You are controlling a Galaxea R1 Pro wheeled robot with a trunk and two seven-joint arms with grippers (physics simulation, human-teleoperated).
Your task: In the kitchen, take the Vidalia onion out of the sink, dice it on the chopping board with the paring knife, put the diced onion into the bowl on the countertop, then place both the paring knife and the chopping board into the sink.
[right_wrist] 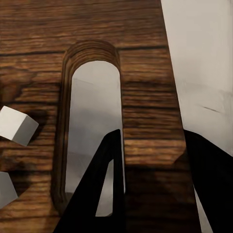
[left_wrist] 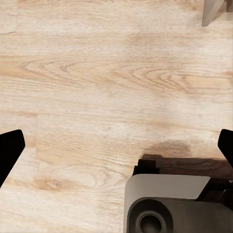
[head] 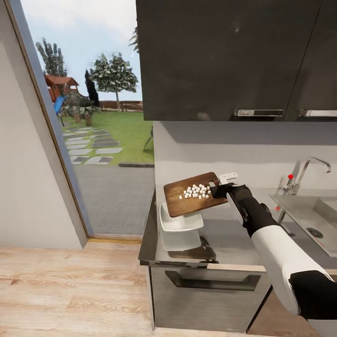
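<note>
My right gripper (head: 219,190) is shut on the handle end of the dark brown chopping board (head: 187,202), which hangs in the air over the white bowl (head: 180,225). The Vidalia onion, diced into small white cubes (head: 197,191), lies on the board. In the right wrist view one dark finger (right_wrist: 108,187) reaches through the board's oval slot and the other sits at the board's edge, with the chopping board (right_wrist: 145,97) between them and a cube (right_wrist: 17,126) nearby. My left gripper (left_wrist: 116,148) is open above the wooden floor. The paring knife is out of view.
The grey countertop (head: 229,241) runs right to the steel sink (head: 304,213) with its round drain (head: 315,232) and chrome tap (head: 305,171). Dark wall cabinets (head: 224,56) hang overhead. A glass door to the garden stands at left. The robot base (left_wrist: 174,206) is under my left gripper.
</note>
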